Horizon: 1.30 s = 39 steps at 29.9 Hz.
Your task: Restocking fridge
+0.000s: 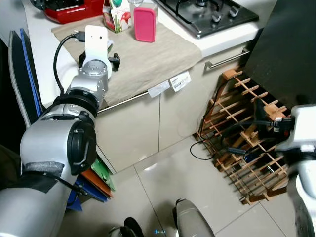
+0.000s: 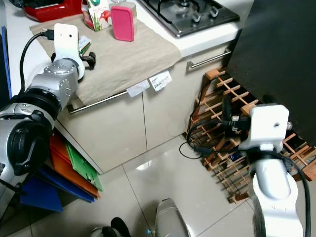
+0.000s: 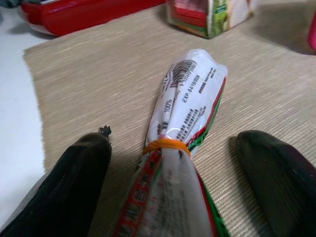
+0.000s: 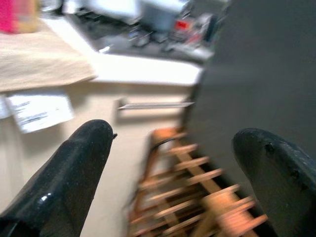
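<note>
Left wrist view puts the rubber-banded food packet [image 3: 185,133] on the beige mat [image 3: 98,84], dead between the spread fingers of the left gripper [image 3: 182,187], long axis toward 12 o'clock. Right gripper [image 4: 173,163], also spread, moves by the wine rack [image 2: 232,123], far off.

You are looking at a home kitchen: a gas hob [image 1: 210,14] sits in the white table [image 1: 217,42] at the top, right of centre, beige cupboard doors [image 1: 148,123] run below it, and a wooden wine rack [image 1: 247,138] stands on the tiled floor [image 1: 163,182].
</note>
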Motion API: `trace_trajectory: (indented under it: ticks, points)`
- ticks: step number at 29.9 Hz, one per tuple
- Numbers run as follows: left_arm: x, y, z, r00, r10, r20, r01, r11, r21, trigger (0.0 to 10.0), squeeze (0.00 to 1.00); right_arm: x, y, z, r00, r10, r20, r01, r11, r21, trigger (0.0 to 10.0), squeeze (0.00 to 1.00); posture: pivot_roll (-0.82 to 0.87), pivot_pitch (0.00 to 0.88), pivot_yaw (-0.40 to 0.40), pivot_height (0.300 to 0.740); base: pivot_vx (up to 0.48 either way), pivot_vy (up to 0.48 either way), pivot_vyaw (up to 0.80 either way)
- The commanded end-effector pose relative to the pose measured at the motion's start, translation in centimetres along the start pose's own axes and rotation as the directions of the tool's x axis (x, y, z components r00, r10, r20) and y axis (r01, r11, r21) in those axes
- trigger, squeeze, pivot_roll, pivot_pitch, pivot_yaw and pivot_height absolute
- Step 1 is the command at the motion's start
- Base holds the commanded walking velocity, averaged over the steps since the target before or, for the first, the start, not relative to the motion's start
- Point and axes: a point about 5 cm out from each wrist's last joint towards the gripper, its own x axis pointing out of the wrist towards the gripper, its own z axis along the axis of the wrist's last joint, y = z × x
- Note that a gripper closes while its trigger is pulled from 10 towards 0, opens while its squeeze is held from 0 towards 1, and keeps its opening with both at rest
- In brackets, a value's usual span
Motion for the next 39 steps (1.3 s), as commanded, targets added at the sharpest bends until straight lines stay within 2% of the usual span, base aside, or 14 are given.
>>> trace_trajectory:
  ticks: [1,4,5,10,13,14,15,18,21,28,39]
  points:
    - [0.1,1.3,-1.2,0.997,0.066,-0.039,-0.066,0.998,0.004,10.0,0.0,-0.6,0.5,0.1,0.999,0.033,-0.01,-0.033,0.999,0.034,10.0,0.0,-0.53,0.228,0.069,0.723,0.0,0.0,0.0]
    - [0.1,2.7,-1.2,0.989,0.146,-0.036,-0.147,0.989,-0.035,10.0,0.0,-1.2,1.1,-0.4,0.997,0.053,-0.046,-0.05,0.996,0.067,10.0,0.0,-0.54,0.248,0.076,0.723,0.0,0.0,0.0]
    - [0.1,3.3,-1.1,0.987,0.16,-0.031,-0.16,0.987,-0.01,10.0,0.0,-1.5,1.3,-0.5,0.996,0.061,-0.062,-0.057,0.996,0.072,10.0,0.0,-0.54,0.256,0.077,0.723,0.0,0.0,0.0]
    - [0.1,2.8,-1.8,0.993,0.107,-0.056,-0.104,0.993,0.052,10.0,0.0,-2.4,1.6,-0.7,0.993,0.071,-0.098,-0.064,0.995,0.073,10.0,0.0,-0.54,0.28,0.07,0.723,0.0,0.0,0.0]
    - [0.1,2.6,-2.4,0.993,0.079,-0.087,-0.075,0.996,0.047,10.0,0.0,-2.7,1.5,-1.0,0.99,0.073,-0.122,-0.065,0.995,0.07,10.0,0.0,-0.55,0.289,0.065,0.723,0.0,0.0,0.0]
    - [0.1,2.5,-3.1,0.991,0.056,-0.118,-0.053,0.998,0.027,3.9,0.0,-2.9,1.5,-1.0,0.988,0.076,-0.135,-0.068,0.996,0.065,10.0,0.0,-0.55,0.294,0.063,0.723,0.0,0.0,0.0]
    - [0.0,2.4,-3.3,0.991,0.045,-0.128,-0.042,0.999,0.023,0.0,0.0,-3.0,1.5,-1.0,0.988,0.075,-0.138,-0.067,0.996,0.064,10.0,0.0,-0.55,0.297,0.063,0.723,0.0,0.0,0.0]
    - [0.0,2.4,-3.5,0.991,0.03,-0.131,-0.028,0.999,0.018,0.0,0.0,-3.1,1.4,-1.2,0.986,0.069,-0.152,-0.061,0.996,0.059,10.0,0.0,-0.55,0.3,0.062,0.723,0.0,0.0,0.0]
    - [0.0,2.0,-3.8,0.99,-0.009,-0.141,0.006,1.0,-0.023,0.0,0.0,-3.3,1.4,-1.4,0.984,0.064,-0.165,-0.055,0.997,0.059,10.0,0.0,-0.54,0.301,0.063,0.723,0.0,0.0,0.0]
    - [-0.1,0.9,-3.7,0.986,-0.102,-0.13,0.093,0.993,-0.078,0.0,0.0,-2.7,1.6,-1.7,0.984,0.06,-0.171,-0.05,0.997,0.059,10.0,0.0,-0.52,0.286,0.077,0.723,0.0,0.0,0.0]
    - [0.0,0.2,-1.8,0.986,-0.16,-0.038,0.155,0.982,-0.111,0.0,0.0,-1.5,2.0,-1.8,0.988,0.048,-0.146,-0.038,0.997,0.072,10.0,0.0,-0.48,0.267,0.093,0.723,0.0,0.0,0.0]
